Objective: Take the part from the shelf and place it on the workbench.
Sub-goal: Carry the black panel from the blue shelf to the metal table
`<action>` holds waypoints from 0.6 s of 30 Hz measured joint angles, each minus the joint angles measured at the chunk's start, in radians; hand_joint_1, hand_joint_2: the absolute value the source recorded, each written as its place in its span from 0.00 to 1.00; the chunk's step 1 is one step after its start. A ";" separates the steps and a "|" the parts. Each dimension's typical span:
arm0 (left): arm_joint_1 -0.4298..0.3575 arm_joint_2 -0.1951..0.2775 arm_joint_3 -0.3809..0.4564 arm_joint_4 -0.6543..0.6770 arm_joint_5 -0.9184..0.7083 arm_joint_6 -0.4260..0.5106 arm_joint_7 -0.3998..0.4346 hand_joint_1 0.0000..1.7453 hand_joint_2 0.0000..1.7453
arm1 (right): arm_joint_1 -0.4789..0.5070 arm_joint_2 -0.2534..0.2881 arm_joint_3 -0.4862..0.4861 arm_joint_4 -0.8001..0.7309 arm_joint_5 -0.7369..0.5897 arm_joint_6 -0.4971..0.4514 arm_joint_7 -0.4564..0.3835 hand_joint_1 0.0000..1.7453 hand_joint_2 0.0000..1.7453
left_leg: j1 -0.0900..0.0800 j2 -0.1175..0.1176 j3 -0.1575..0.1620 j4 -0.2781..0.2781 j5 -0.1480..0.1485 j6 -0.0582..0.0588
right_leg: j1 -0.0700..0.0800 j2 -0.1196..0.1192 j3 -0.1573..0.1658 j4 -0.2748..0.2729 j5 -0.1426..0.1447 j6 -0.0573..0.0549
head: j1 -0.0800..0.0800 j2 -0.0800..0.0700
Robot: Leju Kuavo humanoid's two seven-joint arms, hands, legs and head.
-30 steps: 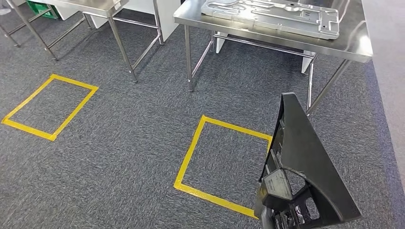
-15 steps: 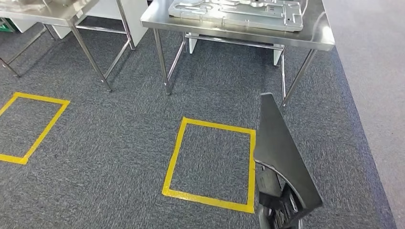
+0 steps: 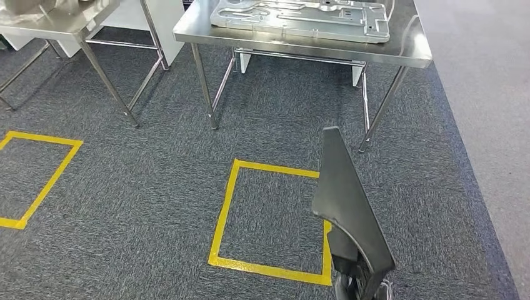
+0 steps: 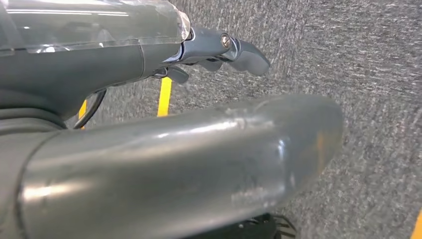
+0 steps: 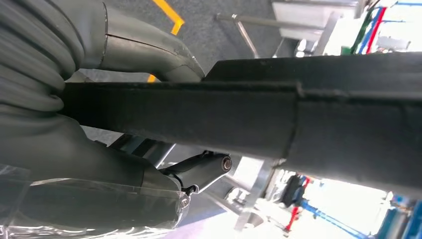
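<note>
The grey carpet (image 3: 156, 181) takes up most of the head view, marked with a yellow taped square (image 3: 275, 219) just ahead of the robot and part of another taped square (image 3: 34, 178) off to the left. Beyond the nearer square stands a steel workbench (image 3: 412, 53) with a large pressed metal panel (image 3: 300, 19) already lying on its top; a second steel table (image 3: 56, 22) stands to its left.

The part (image 3: 350, 212), a long black plastic piece with a pointed end, rises from the lower edge of the head view, tilted up and away toward the workbench. It is off the shelf and carried low in front of the robot, well short of the bench. The right hand (image 5: 74, 99) grasps it, thumb on one face and fingers on the other. The left hand (image 4: 164, 159) hangs over bare carpet with nothing in it and its fingers (image 4: 234, 47) reaching out straight.

Judging from this, the pickup is done. The approach to the workbench and setting the part down on it are left.
</note>
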 joint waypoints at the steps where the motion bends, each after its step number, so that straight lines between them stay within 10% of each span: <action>1: 0.000 0.000 0.000 0.000 -0.001 0.000 0.001 0.00 0.00 | 0.001 -0.001 0.004 0.001 0.000 -0.007 0.003 1.00 1.00 | 0.001 -0.002 0.005 0.012 -0.005 -0.004 | -0.002 0.003 0.010 -0.004 0.002 -0.008 | 0.000 0.000; 7: 0.002 0.000 0.001 0.000 -0.008 -0.001 0.005 0.00 0.00 | 0.000 -0.005 0.025 0.002 -0.001 -0.027 0.018 1.00 1.00 | 0.005 -0.016 -0.168 0.278 -0.111 -0.015 | 0.003 0.020 0.054 -0.010 -0.030 -0.033 | -0.012 0.000; 12: 0.007 0.003 0.002 0.000 -0.009 -0.001 0.006 0.00 0.00 | 0.000 -0.008 0.033 0.003 -0.001 -0.027 0.020 1.00 1.00 | -0.006 -0.017 -0.157 0.078 0.053 0.010 | 0.008 0.031 0.105 -0.009 -0.071 -0.021 | -0.012 0.000; 18: 0.006 0.002 0.003 0.000 -0.009 -0.001 0.006 0.00 0.00 | -0.001 -0.014 0.037 0.004 -0.001 -0.028 0.021 1.00 1.00 | -0.003 -0.022 -0.114 0.026 0.067 0.042 | 0.009 0.026 0.090 0.066 -0.095 0.013 | -0.010 0.000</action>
